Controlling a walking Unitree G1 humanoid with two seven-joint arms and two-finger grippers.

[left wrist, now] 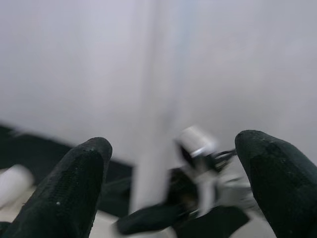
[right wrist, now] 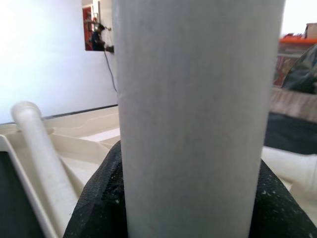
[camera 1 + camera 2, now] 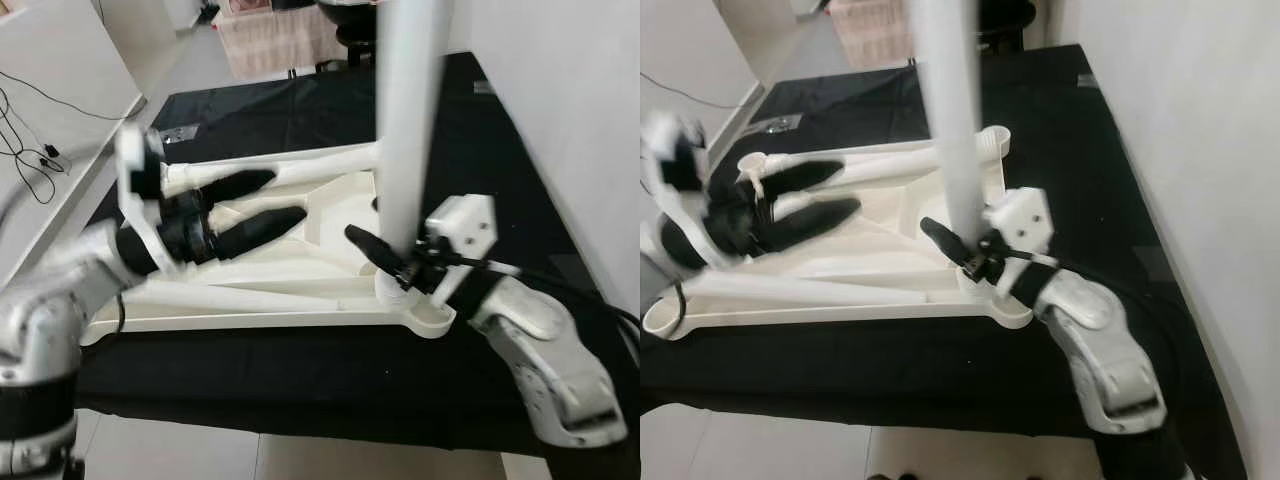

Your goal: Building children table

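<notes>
Right end effector (image 3: 392, 262): clamped on the base of the tall white plastic tube leg (image 3: 408, 130), which is held upright over the tabletop, beside the corner socket.
Tabletop: the cream plastic upturned tabletop (image 3: 300, 262) lies on the black-covered bench (image 3: 300, 370).
Left end effector (image 3: 245, 208): fingers spread, gripping nothing, hovering over the tabletop, apart from the leg.
Spare legs: two white tubes (image 3: 250, 296) lie on the tabletop beside your left end effector.
Technique: keep the leg vertical and press straight down; take hold of the leg higher up with your left.
</notes>
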